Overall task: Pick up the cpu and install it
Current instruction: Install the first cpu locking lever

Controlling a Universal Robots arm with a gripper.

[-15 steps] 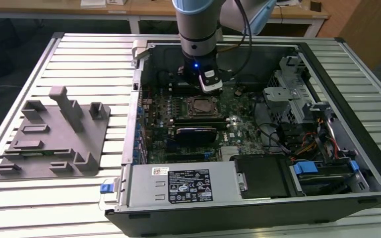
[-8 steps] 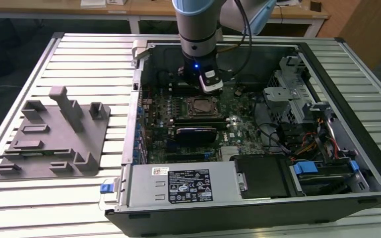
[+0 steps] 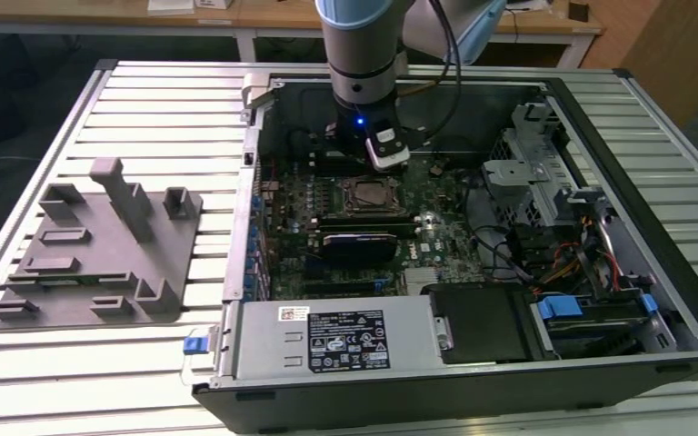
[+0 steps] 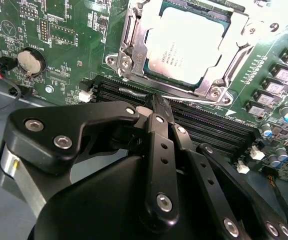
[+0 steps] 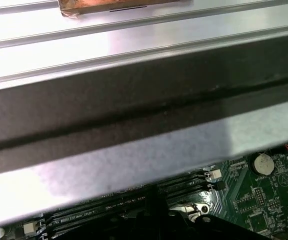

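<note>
Exterior view: open PC case (image 3: 592, 109) lay on its side on a slatted metal table (image 3: 143, 118). Inside it: green motherboard (image 3: 440, 232), grey power supply (image 3: 324, 341) along the near edge, a drive cage (image 3: 543, 173) and cable bundle toward the exterior view's right. A grey fixture tray (image 3: 94, 254) sat on the table at the exterior view's left, well apart from the case. The arm (image 3: 367, 54) came down into the case, with the gripper (image 3: 385, 159) hanging just above the motherboard, near the socket (image 3: 367, 193). Finger state not readable from here.

Second wrist view: the cpu (image 4: 186, 45) sat flat in the socket, silvery top up, inside the metal socket frame (image 4: 128, 55). It's square, so no long axis; its edges ran in line with the frame, skewed in this picture. Gripper (image 4: 156, 107) fingers (image 4: 159, 130) were closed together with nothing between them, tips over the black memory slots (image 4: 219, 127) just beside the socket, not touching the cpu. A coin cell (image 4: 27, 61) sat on the board well off to one side.

First wrist view: case wall (image 5: 133, 115) and table slats took most of the frame; a strip of motherboard showed memory slots (image 5: 108, 207) and the coin cell (image 5: 263, 163).
</note>
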